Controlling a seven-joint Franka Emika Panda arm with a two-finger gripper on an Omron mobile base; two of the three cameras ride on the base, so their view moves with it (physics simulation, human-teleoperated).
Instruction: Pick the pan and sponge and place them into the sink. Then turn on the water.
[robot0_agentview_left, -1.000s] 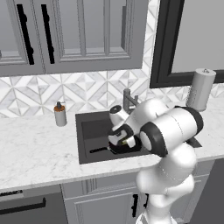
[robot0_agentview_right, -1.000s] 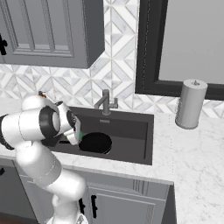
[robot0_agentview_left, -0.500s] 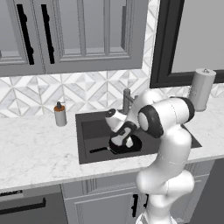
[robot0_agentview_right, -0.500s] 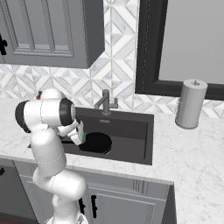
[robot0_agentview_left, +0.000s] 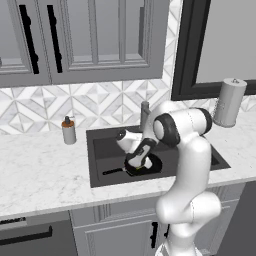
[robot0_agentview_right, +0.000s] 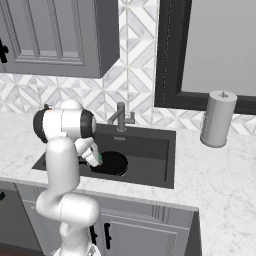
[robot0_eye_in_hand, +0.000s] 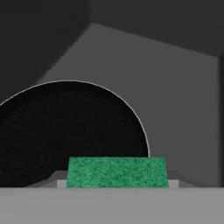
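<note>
The pincer is pinching the sponge, light, soft and squashy, by its long sides, over the pan lying in the sink.

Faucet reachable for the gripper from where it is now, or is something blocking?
Probably yes. The gripper sits low in the sink, shut on the sponge above the pan. The faucet stands just behind, nothing between, but the sponge must be released first.
</note>
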